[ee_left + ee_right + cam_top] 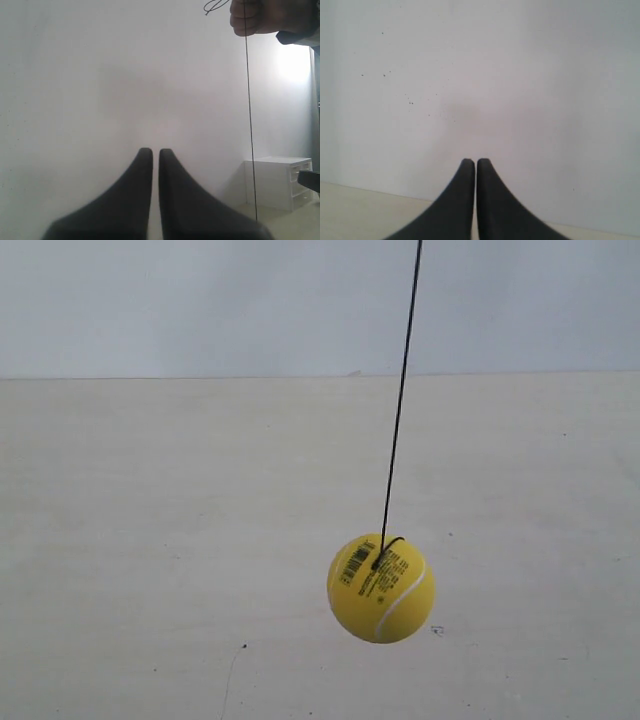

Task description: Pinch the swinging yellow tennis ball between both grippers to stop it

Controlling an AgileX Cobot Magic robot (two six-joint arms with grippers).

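The yellow tennis ball (381, 588) hangs on a thin black string (400, 395) above the pale table, right of centre in the exterior view; its white seam, black print and barcode face the camera. No gripper or arm shows in that view. In the left wrist view my left gripper (155, 151) is shut with nothing between its black fingers; the string (249, 120) runs down beside it and the ball is out of that view. My right gripper (475, 161) is shut too, facing a blank wall, with no ball in its view.
A person's hand (260, 17) holds the string's top in the left wrist view. A white drawer unit (280, 180) stands by the wall there. The pale table (150, 540) meets a white wall at the back.
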